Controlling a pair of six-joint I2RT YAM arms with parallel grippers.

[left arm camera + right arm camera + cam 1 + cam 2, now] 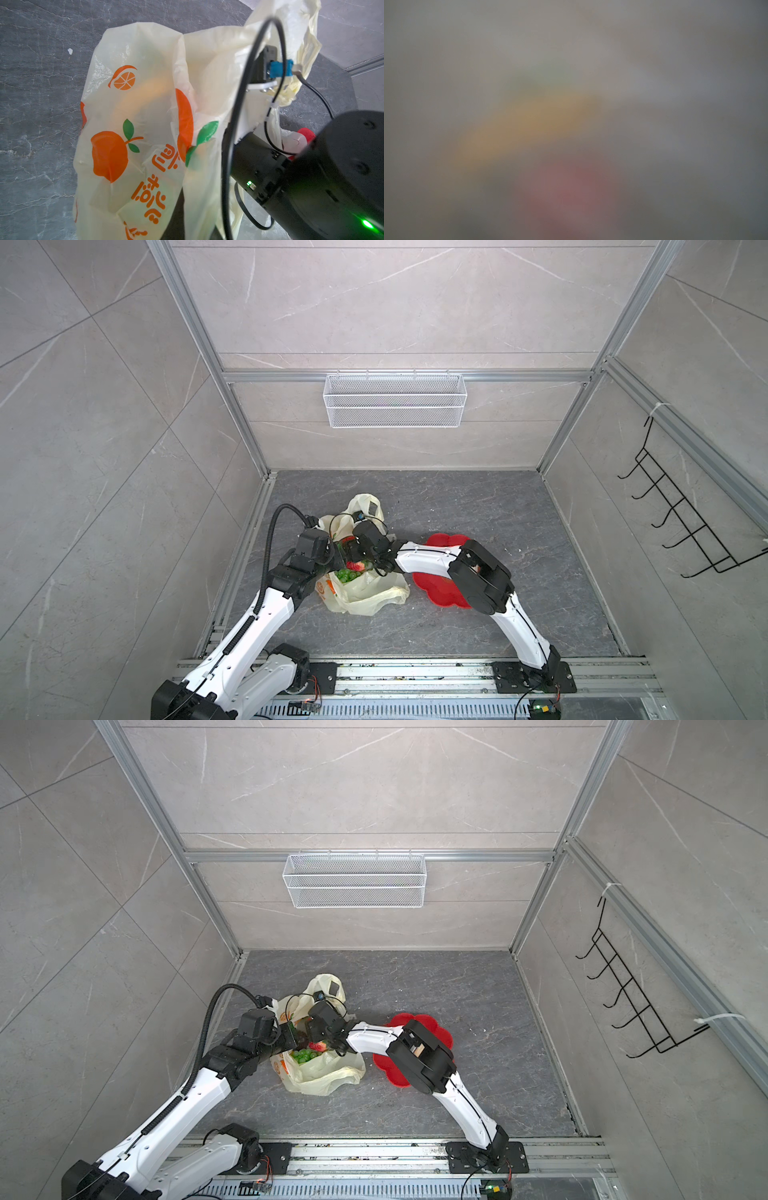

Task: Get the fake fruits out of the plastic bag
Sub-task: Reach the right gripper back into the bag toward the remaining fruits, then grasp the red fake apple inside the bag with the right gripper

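Observation:
The plastic bag [374,593] [328,1073], cream-yellow with orange fruit prints, lies left of the middle of the floor with its mouth held open. In both top views a green grape bunch [347,576] [303,1056] and a red strawberry [355,566] [318,1046] show inside it. My left gripper [337,551] is shut on the bag's rim; in the left wrist view the bag [135,124] drapes over it. My right gripper [355,553] reaches into the bag's mouth from the right, its fingertips hidden. The right wrist view is only a blur of yellow, green and red.
A red flower-shaped plate [436,585] [386,1065] lies right of the bag, partly under my right arm. A white wire basket [395,400] hangs on the back wall, a black hook rack [681,522] on the right wall. Metal rails [415,672] run along the front.

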